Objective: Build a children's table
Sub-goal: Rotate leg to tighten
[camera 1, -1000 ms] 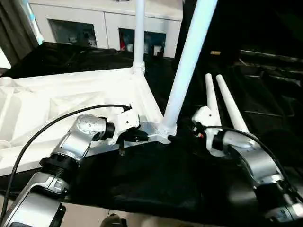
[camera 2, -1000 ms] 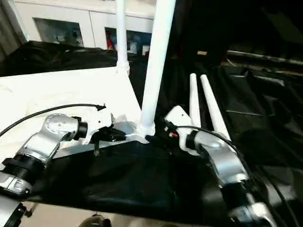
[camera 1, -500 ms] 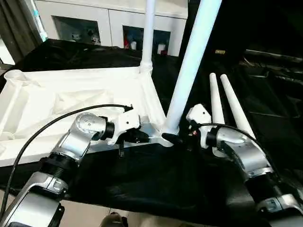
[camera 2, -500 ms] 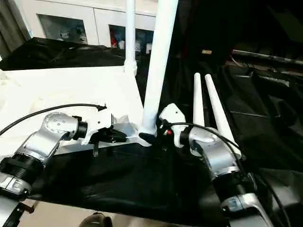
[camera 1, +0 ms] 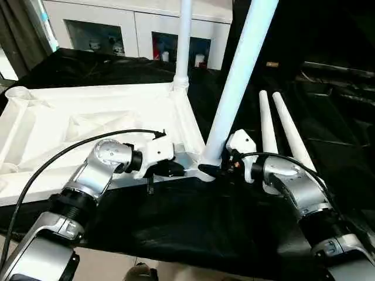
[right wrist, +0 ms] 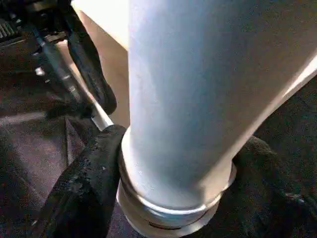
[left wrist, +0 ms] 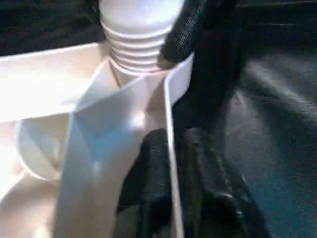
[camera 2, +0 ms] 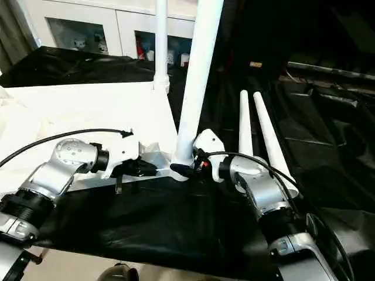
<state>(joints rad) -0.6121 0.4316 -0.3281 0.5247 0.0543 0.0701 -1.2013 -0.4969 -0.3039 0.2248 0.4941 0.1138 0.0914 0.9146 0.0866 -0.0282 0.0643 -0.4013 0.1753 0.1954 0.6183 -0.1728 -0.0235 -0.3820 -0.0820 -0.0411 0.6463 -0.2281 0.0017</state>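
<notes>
The left claw (camera 1: pixel 170 170) pinches the thin side wall of the white tabletop (camera 1: pixel 88 117), one black finger (left wrist: pixel 148 173) inside the rim and the other outside it, at about 9 o'clock from the near corner socket. The right claw (camera 1: pixel 212 171) sits at 3 o'clock of that socket with a black finger on either side of the base of the near leg (camera 1: pixel 237 76), touching it just above its threaded collar. This leg stands in the socket, tilted. A second leg (camera 1: pixel 184 41) stands upright in the far corner socket at 12 o'clock. The tabletop lies underside up on the black-draped counter (camera 1: pixel 176 222). Two loose legs (camera 1: pixel 281 129) lie side by side at 2 o'clock of the right claw.
</notes>
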